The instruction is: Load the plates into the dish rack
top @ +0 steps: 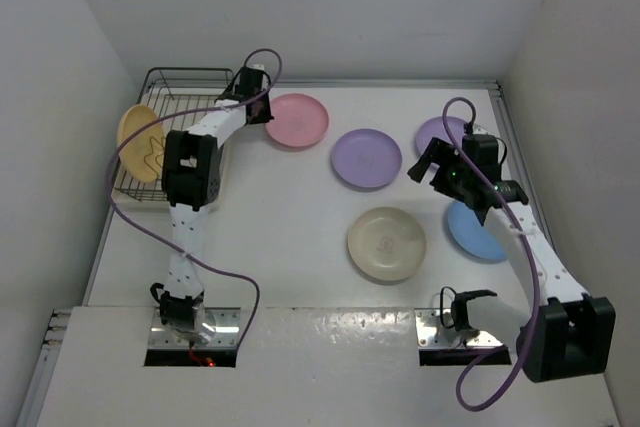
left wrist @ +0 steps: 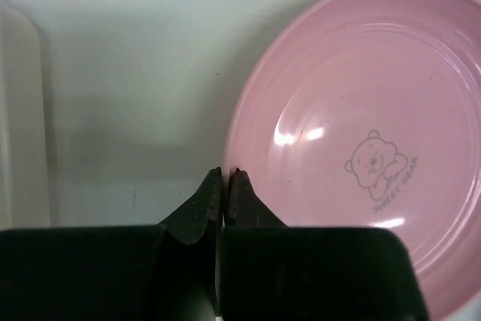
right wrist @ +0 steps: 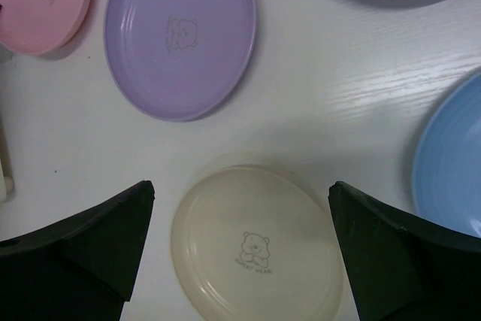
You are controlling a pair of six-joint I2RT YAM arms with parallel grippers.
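Two robot arms work over a white table [top: 300, 237] with round plates spread on it; one plate is racked and five lie flat. Nearest the arm bases are a cream plate [top: 386, 243] and, to its right, a light blue plate [top: 468, 235] partly under the right arm. The right gripper [right wrist: 239, 184] hangs above the cream plate with its jaws spread wide and nothing between them. Farther back lie a lilac plate [top: 366, 158] and a second lilac plate [top: 437, 132], the latter half hidden by the right gripper. Farther still lies a pink plate [top: 297, 119]; the left gripper [left wrist: 225, 174] sits at its left rim with the jaws pressed together. The plate's rim shows between the tips. At the far left stands the wire dish rack [top: 185, 73], with a yellow plate [top: 135, 127] leaning in its left end.

The step in hand looks like the pink plate's pickup. To do it well, the rim probably has to sit properly between the fingers, one above and one below the lip. The plate would then be lifted, turned on edge and lowered between free prongs beside the yellow plate, with the purple cable kept clear.
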